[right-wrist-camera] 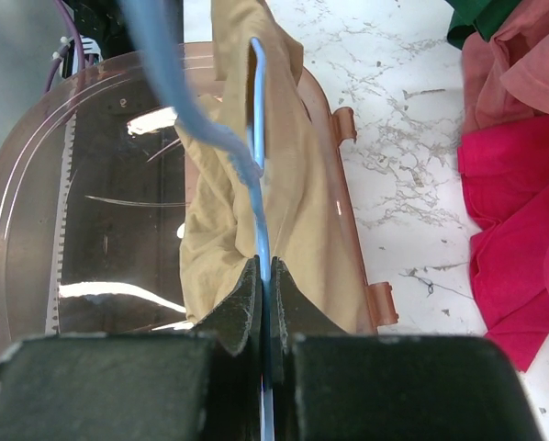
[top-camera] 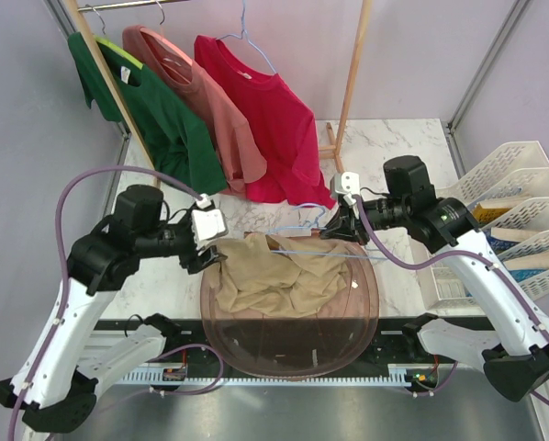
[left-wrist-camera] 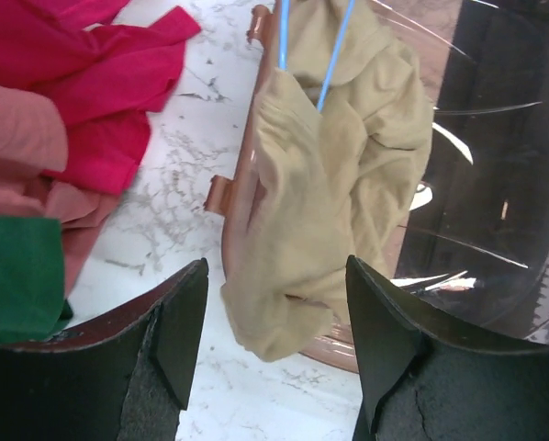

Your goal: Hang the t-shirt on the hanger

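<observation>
Surface: white marbled table (top-camera: 394, 147), with a tinted plastic tub (top-camera: 293, 344) at its near edge between the two arms.
Backdrop: a red shirt (top-camera: 265, 110) and two others hang on a rail beyond the tub.
T-shirt, location: the t-shirt (top-camera: 274, 276) lies crumpled in the far half of the tub, with one fold spilling over the tub's left rim.
Hanger, location: the hanger (right-wrist-camera: 259, 165) lies across the far part of the tub, its wire running into the cloth.
Right gripper: the right gripper (right-wrist-camera: 265, 276) is at the tub's far right, pinched tight on the hanger wire.
Left gripper: the left gripper (left-wrist-camera: 276, 276) hangs over the fold at the tub's left rim with its jaws spread wide, holding nothing.
Handling, t-shirt: you should expect light, limp cotton that drapes, bunches and drags neighbouring folds along.
Handling, hanger: you should expect thin, springy, smooth wire that can swivel in a two-finger pinch.
Where to hold: pinch one layer at the collar or hem edge, not a thick wad. Which edge the overhanging fold belongs to cannot be told.
</observation>
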